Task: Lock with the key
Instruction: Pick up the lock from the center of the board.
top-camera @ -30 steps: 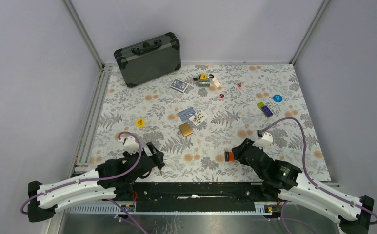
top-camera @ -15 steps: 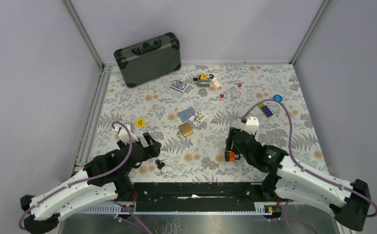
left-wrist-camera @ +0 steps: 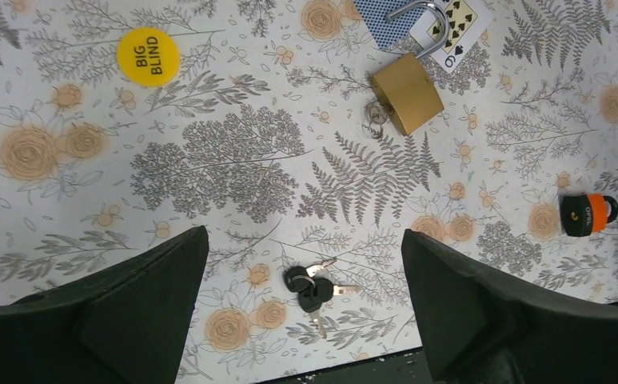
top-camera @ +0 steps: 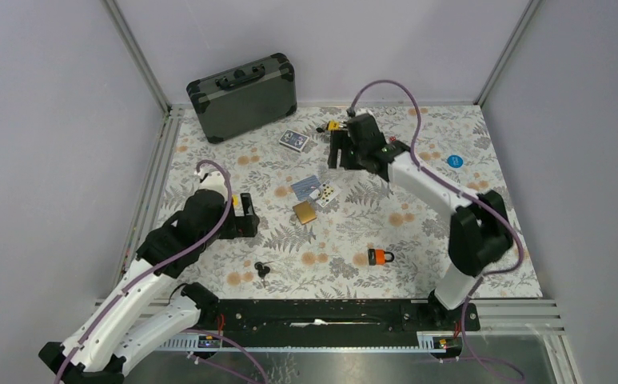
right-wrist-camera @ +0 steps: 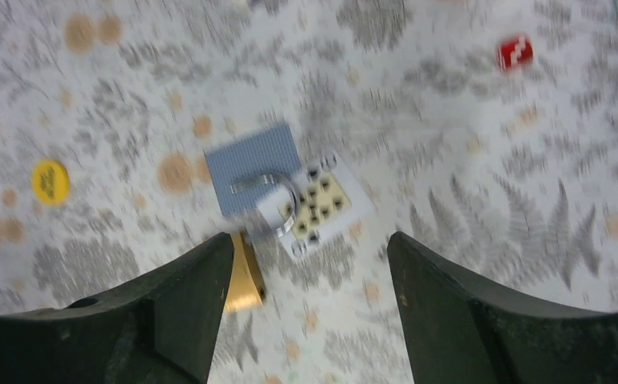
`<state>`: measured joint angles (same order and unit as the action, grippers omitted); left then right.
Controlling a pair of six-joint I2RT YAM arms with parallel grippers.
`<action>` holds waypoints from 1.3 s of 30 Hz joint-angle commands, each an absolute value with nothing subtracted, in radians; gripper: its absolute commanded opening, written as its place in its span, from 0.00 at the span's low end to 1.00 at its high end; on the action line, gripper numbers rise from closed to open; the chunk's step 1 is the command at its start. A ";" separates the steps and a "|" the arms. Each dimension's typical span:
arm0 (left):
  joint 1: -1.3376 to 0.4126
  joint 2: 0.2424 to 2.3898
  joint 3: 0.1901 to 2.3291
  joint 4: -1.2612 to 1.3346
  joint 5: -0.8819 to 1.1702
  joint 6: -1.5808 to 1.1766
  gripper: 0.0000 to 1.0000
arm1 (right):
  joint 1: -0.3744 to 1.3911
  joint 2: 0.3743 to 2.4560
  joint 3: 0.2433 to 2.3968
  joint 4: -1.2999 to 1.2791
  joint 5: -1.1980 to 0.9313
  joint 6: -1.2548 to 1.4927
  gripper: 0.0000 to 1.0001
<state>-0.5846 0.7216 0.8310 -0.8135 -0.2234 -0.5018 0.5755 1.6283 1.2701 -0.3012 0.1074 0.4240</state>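
Observation:
A bunch of black-headed keys (top-camera: 261,269) (left-wrist-camera: 315,286) lies on the flowered cloth near the front edge. An orange padlock (top-camera: 380,256) (left-wrist-camera: 585,214) lies to their right. Farther back a brass padlock (top-camera: 305,212) (left-wrist-camera: 405,92) (right-wrist-camera: 241,276) rests beside two playing cards (top-camera: 315,189). My left gripper (top-camera: 249,226) (left-wrist-camera: 304,240) hangs open and empty above the keys. My right gripper (top-camera: 337,156) (right-wrist-camera: 309,240) is stretched to the far middle of the table, open and empty, looking down on the cards and the brass padlock. That view is blurred.
A black case (top-camera: 243,94) leans at the back left. Scattered on the cloth are a card deck (top-camera: 294,140), a yellow padlock with a tag (top-camera: 333,126), red dice (top-camera: 363,157), a blue chip (top-camera: 454,161), a purple-and-yellow block (top-camera: 433,179) and a yellow chip (top-camera: 229,201) (left-wrist-camera: 148,56).
The left gripper rose back. The right gripper released the orange padlock and swung to the far middle of the table, opening wider.

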 commanded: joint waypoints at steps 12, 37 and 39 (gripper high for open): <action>-0.579 0.588 0.775 -0.732 -0.226 -0.381 0.99 | 0.479 2.466 2.345 -0.506 0.138 0.389 0.75; -0.579 0.646 0.773 -0.716 -0.144 -0.359 0.99 | 0.459 2.775 2.559 -0.375 0.315 0.279 0.73; -0.579 0.648 0.773 -0.715 -0.141 -0.359 0.99 | 0.455 2.784 2.559 -0.386 0.309 0.284 0.69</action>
